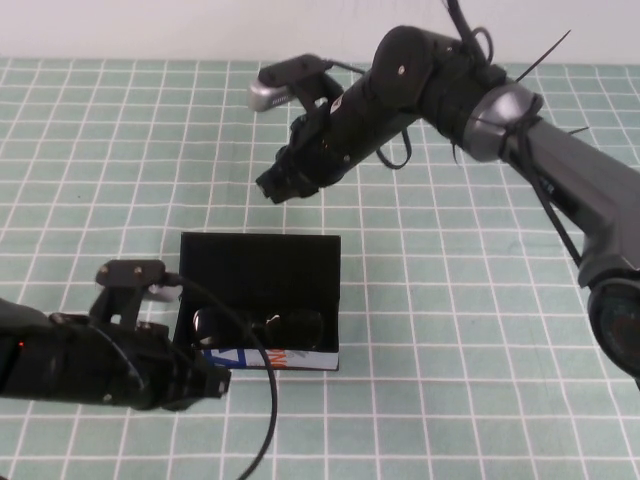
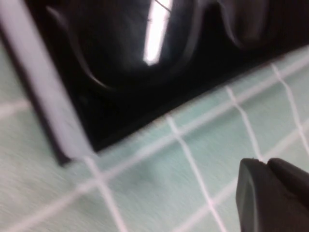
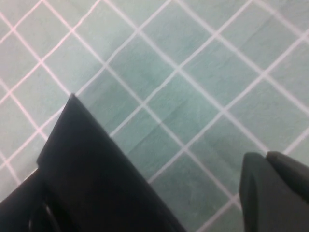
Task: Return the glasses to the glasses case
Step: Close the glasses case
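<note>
I have the glasses case (image 1: 262, 300) open on the green-gridded desk (image 1: 450, 330), lid standing up at the back, and the glasses (image 1: 258, 326) lie inside it along the white printed front side. My left claw (image 1: 205, 380) sits low on the desk just beside the case's front left corner; its fingers are shut. My right claw (image 1: 283, 184) hangs above the desk beyond the raised lid, well apart from the glasses and holding nothing; its fingers are shut too. In the left wrist view the tinted lenses (image 2: 130, 43) fill the dark interior.
</note>
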Tool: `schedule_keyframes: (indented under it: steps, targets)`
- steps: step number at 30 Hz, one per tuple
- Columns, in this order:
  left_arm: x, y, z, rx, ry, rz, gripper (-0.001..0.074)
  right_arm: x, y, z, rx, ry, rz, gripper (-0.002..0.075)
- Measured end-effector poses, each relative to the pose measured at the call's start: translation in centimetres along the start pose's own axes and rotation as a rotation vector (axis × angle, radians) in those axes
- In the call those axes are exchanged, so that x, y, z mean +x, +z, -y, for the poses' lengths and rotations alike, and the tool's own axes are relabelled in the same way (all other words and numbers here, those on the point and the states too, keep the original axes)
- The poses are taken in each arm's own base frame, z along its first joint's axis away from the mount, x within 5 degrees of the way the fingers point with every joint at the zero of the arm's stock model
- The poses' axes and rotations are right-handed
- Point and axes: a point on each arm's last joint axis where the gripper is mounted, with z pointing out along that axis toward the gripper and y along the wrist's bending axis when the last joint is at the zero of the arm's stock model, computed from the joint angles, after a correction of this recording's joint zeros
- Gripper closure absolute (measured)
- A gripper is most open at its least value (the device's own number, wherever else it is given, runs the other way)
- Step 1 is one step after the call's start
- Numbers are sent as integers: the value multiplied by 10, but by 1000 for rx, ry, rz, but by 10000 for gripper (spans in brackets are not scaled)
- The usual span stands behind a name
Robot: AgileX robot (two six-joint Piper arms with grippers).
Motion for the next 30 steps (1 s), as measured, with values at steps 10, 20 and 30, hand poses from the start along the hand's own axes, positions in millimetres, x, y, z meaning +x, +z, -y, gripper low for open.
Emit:
schedule_keyframes:
  steps: [10, 20, 30]
  targets:
    - [-7, 0, -6, -65, -3, 82, 737, 11, 13, 0, -54, -55, -72, 737]
    - [-5, 6, -9, -65, -19, 56, 737, 14, 18, 2, -61, -72, -83, 737]
    - [-4, 11, -12, -62, -58, 51, 737, 20, 21, -4, -149, -147, -118, 737]
